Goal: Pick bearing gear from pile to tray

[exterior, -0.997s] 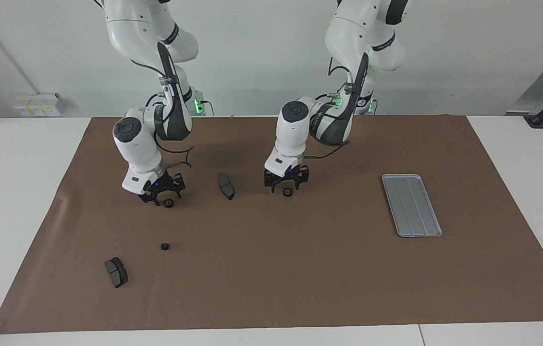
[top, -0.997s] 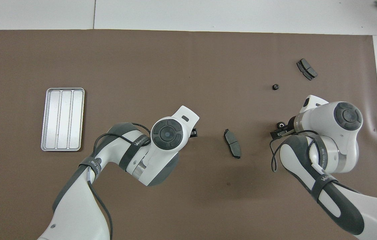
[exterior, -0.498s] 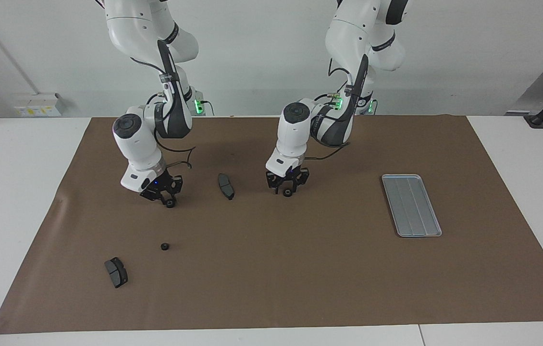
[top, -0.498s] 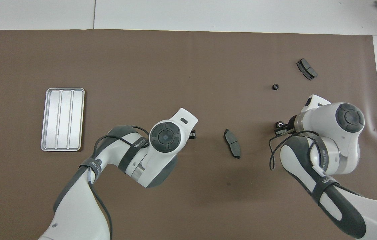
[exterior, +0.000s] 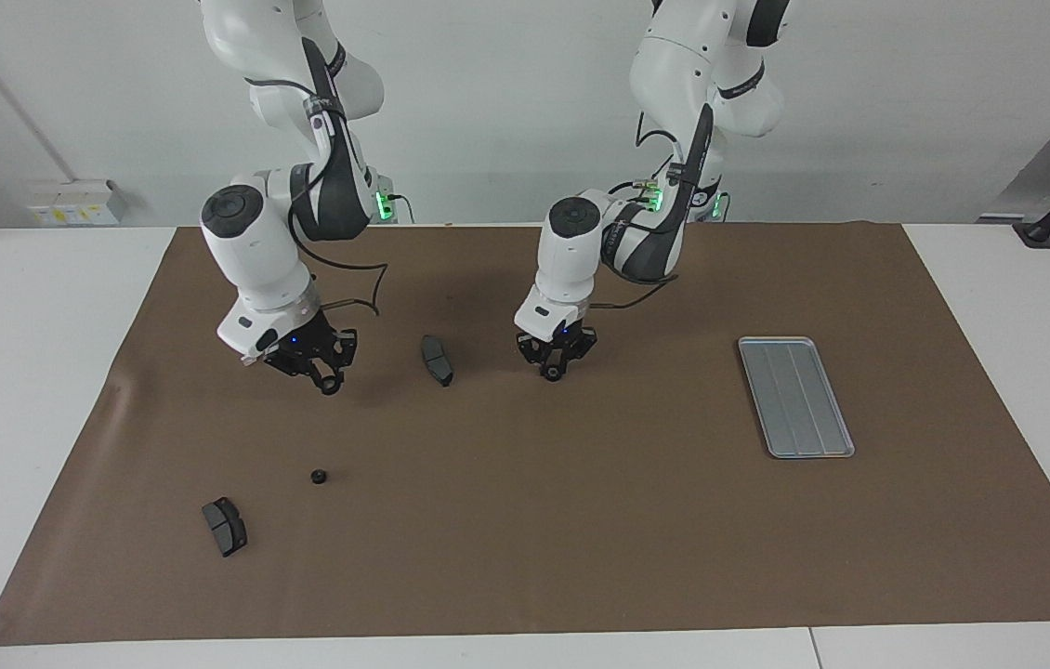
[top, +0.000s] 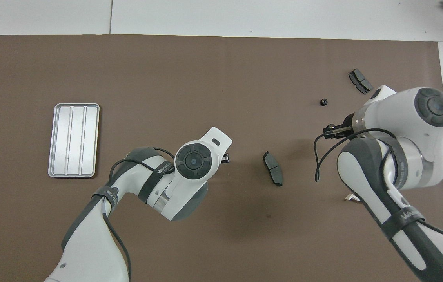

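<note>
The right gripper [exterior: 330, 379] hangs left of centre in the facing frame, raised off the brown paper mat [exterior: 581, 539]. Its fingertips are clenched on a small black round bearing gear [exterior: 331, 383], which is clear of the mat. In the overhead frame this gripper [top: 329, 131] pokes out from under its white wrist at the right side of the frame.

The left gripper [exterior: 551, 370] is at the centre of the facing frame, low over the mat, with its fingertips pinched on a second small black gear [exterior: 551, 374]. I cannot tell whether that gear is touching the mat. From overhead only a black sliver of this gripper [top: 225, 158] shows past the round wrist cap.

A third black gear [exterior: 319, 477] lies loose in the lower left of the facing frame, upper right from overhead [top: 324, 102]. Near it, lower still in the facing frame, is a dark grey curved pad [exterior: 224, 526]. Another dark grey pad [exterior: 437, 360] lies between the two grippers, touching neither. In the overhead frame a small white piece [top: 353, 197] peeks out from under the right arm, mostly hidden.

The flat rectangular silver-grey metal tray [exterior: 796, 398], grooved lengthwise, sits at mid-right of the facing frame, mid-left from overhead [top: 73, 140]. It is well apart from both grippers and all the parts.

A dark band on the left arm [top: 161, 169] carries white lettering, as does a band on the right arm [top: 405, 214]. Neither can be read for certain.
</note>
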Controlling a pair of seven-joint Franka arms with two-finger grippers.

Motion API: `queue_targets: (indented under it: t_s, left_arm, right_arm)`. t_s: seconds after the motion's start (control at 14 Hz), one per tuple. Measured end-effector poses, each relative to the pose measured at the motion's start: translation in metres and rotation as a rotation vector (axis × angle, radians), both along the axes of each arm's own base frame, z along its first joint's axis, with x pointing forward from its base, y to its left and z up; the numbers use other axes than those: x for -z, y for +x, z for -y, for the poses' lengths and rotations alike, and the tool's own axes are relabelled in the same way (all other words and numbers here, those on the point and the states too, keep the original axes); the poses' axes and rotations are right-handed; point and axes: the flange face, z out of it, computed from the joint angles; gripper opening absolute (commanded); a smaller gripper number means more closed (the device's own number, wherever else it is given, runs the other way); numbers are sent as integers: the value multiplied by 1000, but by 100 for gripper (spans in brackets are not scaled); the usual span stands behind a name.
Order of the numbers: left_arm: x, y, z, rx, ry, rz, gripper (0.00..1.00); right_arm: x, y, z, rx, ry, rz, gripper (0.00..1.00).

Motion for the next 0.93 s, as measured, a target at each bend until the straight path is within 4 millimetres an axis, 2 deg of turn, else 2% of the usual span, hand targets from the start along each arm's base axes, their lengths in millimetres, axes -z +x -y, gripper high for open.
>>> queue_targets:
  t_s: [0.14, 0.21, 0.28, 0.43, 0.57, 0.64, 0.78, 0.93]
  left_arm:
    - [-10, 12, -6, -19, -4, 11, 0]
    - [-22, 28, -17, -50, -4, 16, 0]
    - [-38, 50, -37, -83, -2, 18, 0]
    - [-76, 95, -96, -119, 6, 17, 0]
    - [-102, 125, -169, -99, 5, 2, 0]
    - [-107, 134, -206, -72, 11, -8, 0]
    - [-102, 147, -283, -5, 28, -28, 0]
    - [-89, 149, -344, 44, 36, -51, 0]
  right_arm:
    - [-26, 6, -22, 40, 10, 16, 0]
    - [-31, 6, -37, 57, 15, 21, 0]
    - [-33, 6, -49, 66, 18, 23, 0]
    - [-29, 3, -70, 80, 21, 17, 0]
    - [-27, -1, -101, 121, 33, 29, 0]
    - [-24, -6, -124, 139, 41, 34, 0]
    - [-9, -22, -189, 185, 65, 47, 0]
    - [16, -39, -246, 229, 90, 59, 0]
